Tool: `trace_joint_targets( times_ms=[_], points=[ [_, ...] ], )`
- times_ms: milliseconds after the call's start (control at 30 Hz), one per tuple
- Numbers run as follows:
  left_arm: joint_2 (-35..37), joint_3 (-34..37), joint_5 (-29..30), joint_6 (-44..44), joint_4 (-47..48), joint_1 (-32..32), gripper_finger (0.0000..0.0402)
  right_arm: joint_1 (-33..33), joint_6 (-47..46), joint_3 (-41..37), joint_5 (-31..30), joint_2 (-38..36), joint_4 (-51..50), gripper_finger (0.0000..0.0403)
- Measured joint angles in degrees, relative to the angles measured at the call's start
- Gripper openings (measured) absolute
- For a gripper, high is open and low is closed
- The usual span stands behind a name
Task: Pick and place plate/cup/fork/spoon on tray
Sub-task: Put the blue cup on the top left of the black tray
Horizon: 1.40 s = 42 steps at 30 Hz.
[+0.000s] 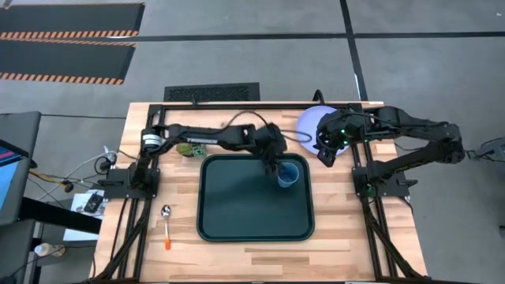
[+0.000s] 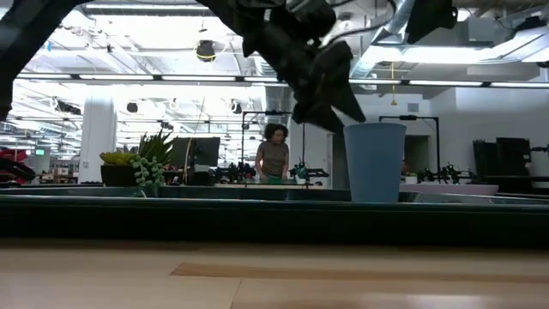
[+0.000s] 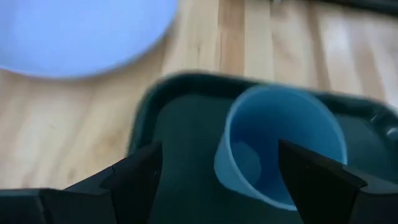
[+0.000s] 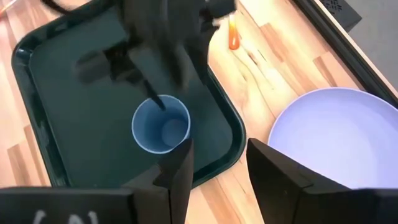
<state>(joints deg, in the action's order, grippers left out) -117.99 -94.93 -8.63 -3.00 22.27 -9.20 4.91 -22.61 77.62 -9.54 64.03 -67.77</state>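
Note:
The blue cup [image 1: 288,175] stands upright on its base in the far right part of the dark green tray [image 1: 237,221]. It also shows in the low view [image 2: 375,163]. My left gripper [image 1: 272,164] is open just above the cup's rim, and the cup [image 3: 280,146] shows between and ahead of its fingers. The lavender plate [image 1: 314,122] lies flat on the table beyond the tray's far right corner. My right gripper [image 4: 217,168] is open and empty, above the gap between tray and plate. The spoon [image 1: 166,223] lies on the table left of the tray. An orange handle [image 4: 233,40] lies by the tray's far edge; its tines are hidden. My left gripper stands open over the cup's rim [image 4: 155,106], coming from above and from the table's left. I cannot tell whether a fingertip touches the rim. The cup stands on the tray on its own.
A small green potted plant [image 1: 188,148] stands on the table near the tray's far left corner. The arms' black frames run along both sides of the table. A person [image 2: 274,154] stands in the room far behind the table.

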Motion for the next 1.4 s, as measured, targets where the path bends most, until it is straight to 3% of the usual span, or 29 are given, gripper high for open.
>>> trace_joint_targets(
  times_ms=[333, 500, 867, 967, 1233, 1400],
  points=[
    [-1.25, -0.09, 8.49, -0.15, 0.84, 1.29, 0.0283, -0.02, 0.15, -0.02, 0.02, 0.02, -0.82, 0.017],
    [-1.25, 0.25, 6.15, -0.17, 1.25, 1.4, 0.0208, -0.02, 0.14, -0.02, 0.02, 0.02, -0.91, 0.0166],
    [-1.16, 0.49, 7.26, -0.94, 2.94, 1.43, 0.0022, -0.02, 0.13, -0.02, 0.02, 0.02, -1.01, 0.0162],
    [-0.02, -1.12, 7.71, -1.96, 6.84, 1.17, 0.0008, -0.02, 0.13, -0.02, 0.02, 0.02, -1.03, 0.0158],
    [12.6, -1.38, 7.63, -3.68, 23.81, -0.59, 0.0002, -0.02, 0.19, -0.02, 0.02, 0.02, -1.88, 0.0148],
    [27.02, 11.45, 12.88, -9.56, 23.44, -1.42, 0.0001, -0.02, 0.59, -0.04, 0.04, 0.04, -2.14, 0.0142]
  ],
)
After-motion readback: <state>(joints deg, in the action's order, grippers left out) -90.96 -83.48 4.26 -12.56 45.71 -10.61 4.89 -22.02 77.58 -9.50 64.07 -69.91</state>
